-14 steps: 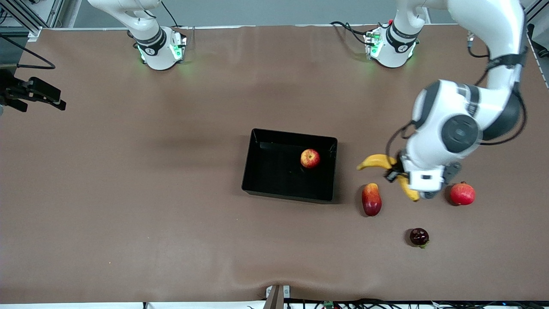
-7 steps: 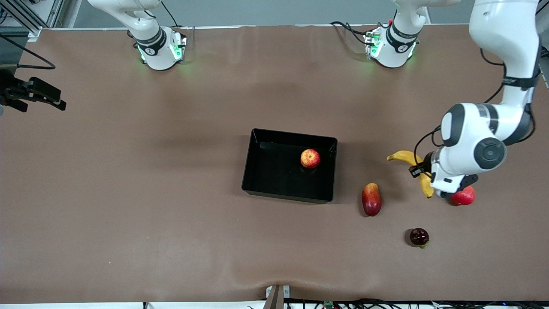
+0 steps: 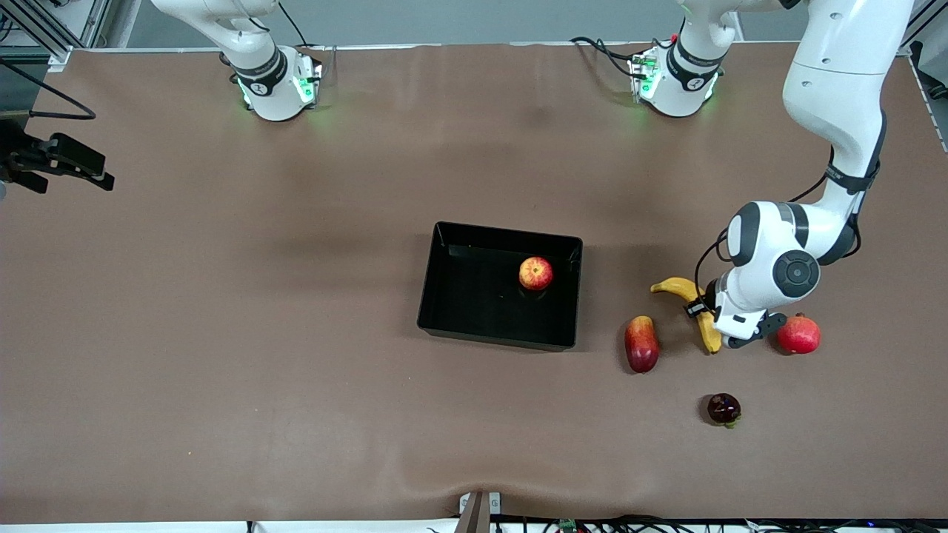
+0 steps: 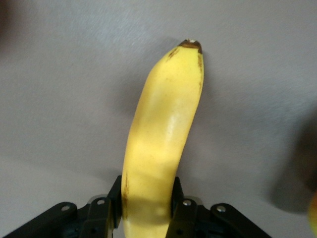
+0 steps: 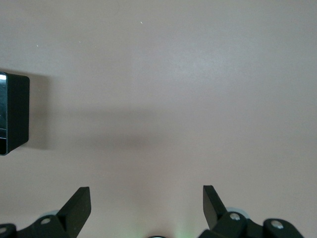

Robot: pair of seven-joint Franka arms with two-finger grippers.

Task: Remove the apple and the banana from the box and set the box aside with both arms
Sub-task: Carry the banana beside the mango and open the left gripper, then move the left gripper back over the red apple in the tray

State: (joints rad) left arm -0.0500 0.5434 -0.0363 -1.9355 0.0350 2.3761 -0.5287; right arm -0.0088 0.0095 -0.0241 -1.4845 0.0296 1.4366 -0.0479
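Observation:
My left gripper is shut on the curved yellow banana and holds it low over the table, between the mango-like fruit and the pomegranate. In the left wrist view the banana runs out from between the black fingers, with its shadow close beneath it. The red-and-yellow apple lies inside the black tray at mid-table, near the wall toward the left arm's end. My right gripper is open and empty over bare table. It waits at the right arm's end. The tray's corner shows in its view.
An oblong red-yellow mango-like fruit lies beside the tray toward the left arm's end. A red pomegranate lies just past the left gripper. A small dark red fruit lies nearer the front camera.
My left gripper swung the banana toward the left arm's end, then came partly back toward the tray and sank lower. The right arm, apple and tray have not moved.

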